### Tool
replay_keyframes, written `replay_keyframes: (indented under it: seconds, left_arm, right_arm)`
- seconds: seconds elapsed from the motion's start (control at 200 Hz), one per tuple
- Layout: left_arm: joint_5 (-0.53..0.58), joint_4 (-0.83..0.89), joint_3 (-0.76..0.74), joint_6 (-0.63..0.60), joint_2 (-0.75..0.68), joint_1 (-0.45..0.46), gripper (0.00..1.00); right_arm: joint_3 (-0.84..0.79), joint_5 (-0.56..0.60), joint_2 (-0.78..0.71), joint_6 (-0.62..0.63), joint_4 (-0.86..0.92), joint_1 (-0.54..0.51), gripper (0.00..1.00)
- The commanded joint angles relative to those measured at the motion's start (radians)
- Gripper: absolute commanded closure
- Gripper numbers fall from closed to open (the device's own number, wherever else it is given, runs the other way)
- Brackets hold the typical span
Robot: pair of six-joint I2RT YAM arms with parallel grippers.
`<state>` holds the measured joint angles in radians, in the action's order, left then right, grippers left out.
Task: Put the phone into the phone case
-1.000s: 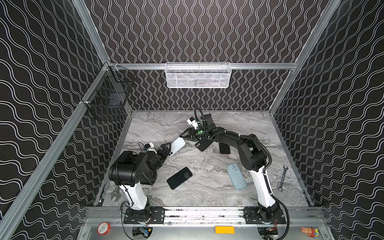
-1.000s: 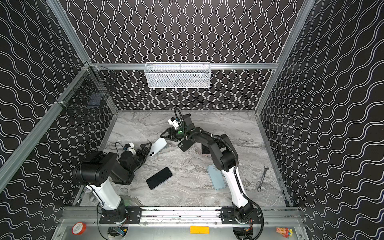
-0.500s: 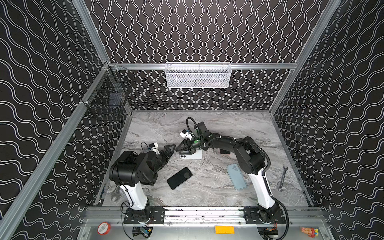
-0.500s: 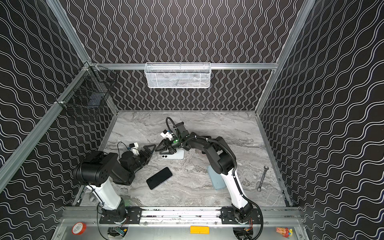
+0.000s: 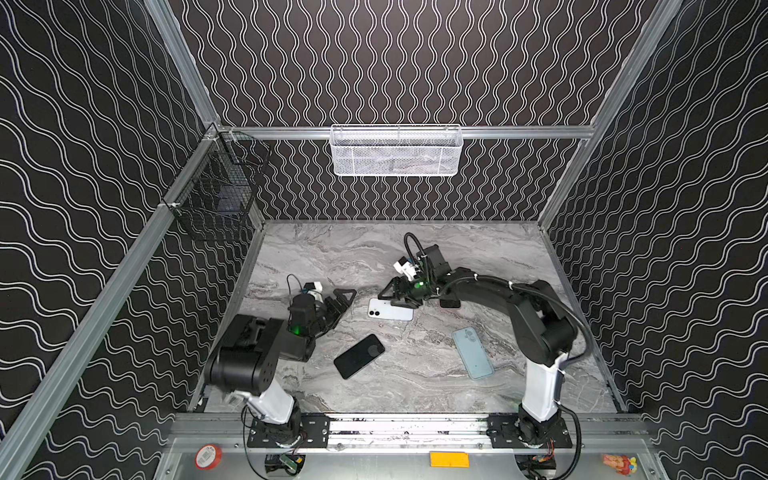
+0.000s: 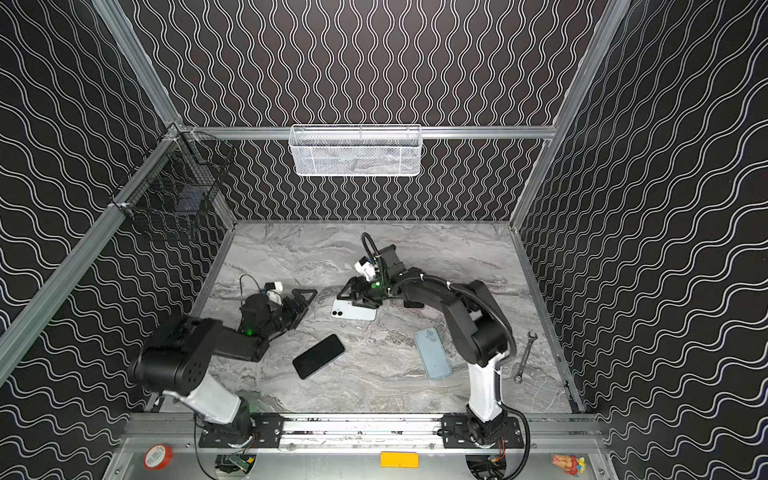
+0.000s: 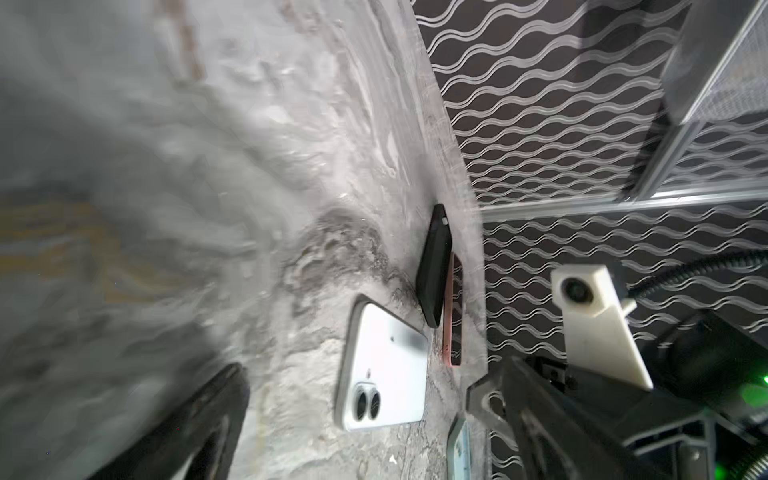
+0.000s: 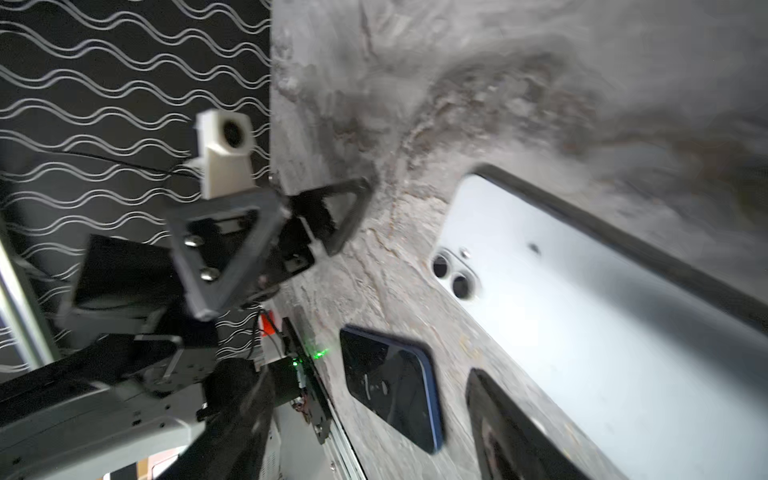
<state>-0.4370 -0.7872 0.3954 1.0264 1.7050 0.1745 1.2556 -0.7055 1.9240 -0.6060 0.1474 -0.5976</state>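
Your white phone (image 5: 390,310) lies flat, cameras up, mid-way across the marble table (image 5: 415,386), the right gripper (image 5: 398,296) poised over it with jaws spread wide, the left gripper (image 5: 340,302) gaping empty just beside it, and the light-blue phone case (image 5: 473,353) well apart, front right.

Black wavy-lined walls (image 5: 415,62), grey marble floor (image 5: 415,386)

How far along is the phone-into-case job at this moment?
Done: no phone looks cased yet. In hand: the white twin-lens phone lies back-up on the grey marble table, at the right gripper's open fingers; the left gripper is open, empty. Left: carry it to the light blue phone case lying apart and press it in.
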Motion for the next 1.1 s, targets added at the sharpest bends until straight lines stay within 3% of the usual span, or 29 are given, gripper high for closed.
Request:
replay_keyframes:
  seconds: [0.0, 0.165, 0.335, 0.556, 0.891, 1.096]
  left_arm:
    - [0.122, 0.566, 0.125, -0.248, -0.097, 0.061, 0.02]
    - [0.106, 0.792, 0.257, -0.311, -0.039, 0.09, 0.02]
    - [0.024, 0.87, 0.348, -0.353, 0.035, 0.107, 0.02]
    - [0.034, 0.997, 0.477, -0.44, 0.095, 0.114, 0.02]
    - [-0.039, 0.915, 0.506, -0.427, 0.208, 0.137, 0.02]
    - [-0.064, 0.816, 0.473, -0.384, 0.213, 0.149, 0.02]
  right_arm:
    - [-0.051, 0.175, -0.061, 0.027, 0.161, 0.002, 0.21]
    - [-0.11, 0.233, -0.079, 0.009, 0.191, 0.004, 0.15]
    - [-0.151, 0.254, -0.112, -0.006, 0.152, 0.01, 0.11]
    - [-0.227, 0.171, -0.11, -0.024, 0.017, 0.061, 0.07]
    - [-0.222, 0.069, 0.001, -0.05, -0.106, 0.069, 0.07]
    - [-0.238, 0.091, 0.03, -0.057, -0.147, 0.07, 0.07]
